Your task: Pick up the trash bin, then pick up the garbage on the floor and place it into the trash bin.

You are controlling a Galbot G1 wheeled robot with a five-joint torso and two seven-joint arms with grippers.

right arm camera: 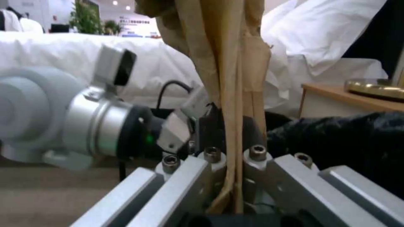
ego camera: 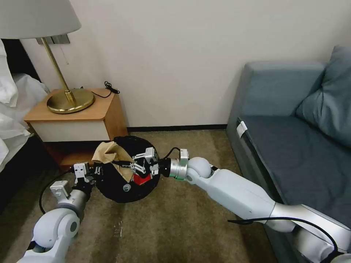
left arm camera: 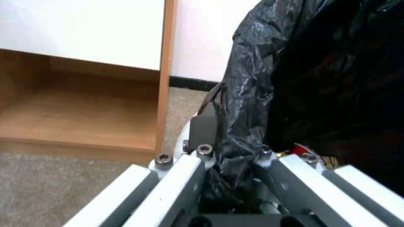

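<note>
The trash bin (ego camera: 124, 191), its black liner (left arm camera: 328, 78) folded over the rim, hangs tilted above the carpet in front of the nightstand. My left gripper (ego camera: 95, 171) is shut on the rim's left side, its jaws pinching the liner (left arm camera: 233, 157). My right gripper (ego camera: 128, 165) reaches over the bin's mouth and is shut on a crumpled yellow-brown wrapper (ego camera: 109, 153), which stands up out of the jaws (right arm camera: 229, 78). A red-and-white packet (ego camera: 142, 179) lies inside the bin, and a red corner of it (left arm camera: 301, 148) shows in the left wrist view. The left gripper (right arm camera: 185, 126) also shows beyond the wrapper.
A wooden nightstand (ego camera: 78, 120) with a brass lamp (ego camera: 69, 100) stands just behind the bin. White bedding (ego camera: 11, 106) lies at the left. A blue-grey sofa (ego camera: 292, 146) runs along the right. Open carpet (ego camera: 164, 226) lies in front.
</note>
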